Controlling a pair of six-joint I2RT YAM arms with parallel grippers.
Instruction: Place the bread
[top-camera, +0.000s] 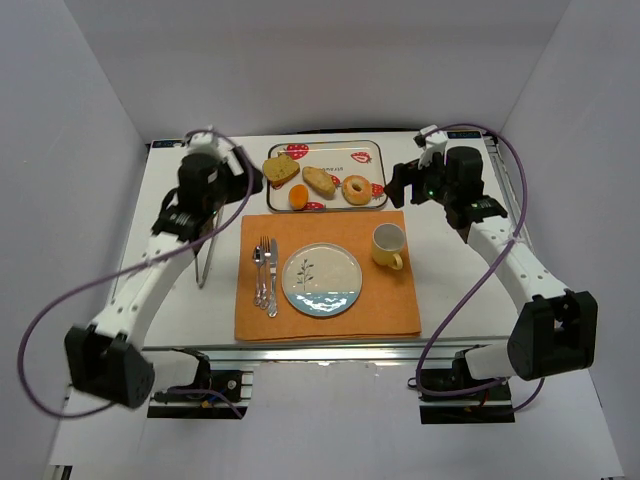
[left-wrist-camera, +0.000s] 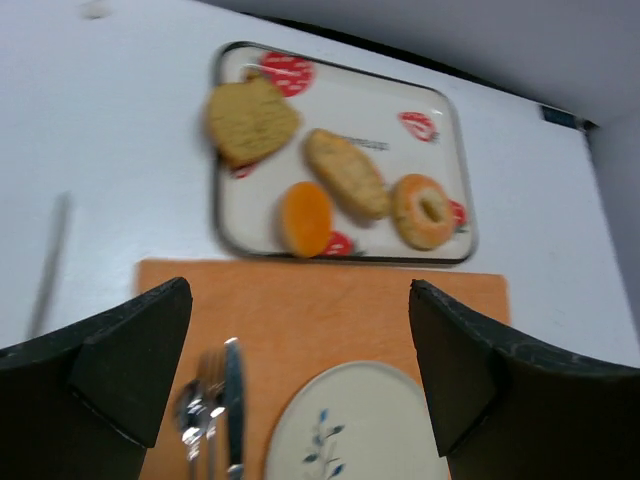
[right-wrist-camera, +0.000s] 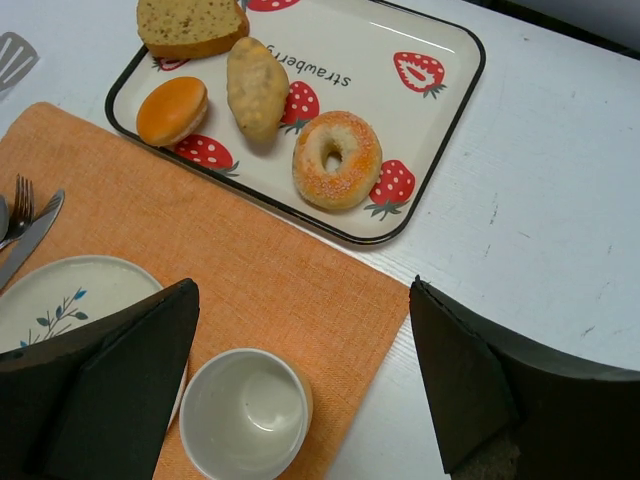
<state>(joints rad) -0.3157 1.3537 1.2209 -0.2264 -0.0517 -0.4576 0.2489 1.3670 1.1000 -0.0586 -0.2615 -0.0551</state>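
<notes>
I log nothing placed yet: bread sits on the tray, plate bare, left gripper and right gripper both spread, holding nothing

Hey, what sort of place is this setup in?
Likely a lab mock-up of a dining table: a white ceramic plate and cream mug on an orange woven placemat, a strawberry-print tray of baked goods, and plain white enclosure walls.

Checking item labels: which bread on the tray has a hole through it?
The sugared ring at the tray's right end; the slice, the long roll and the orange bun are solid.
</notes>
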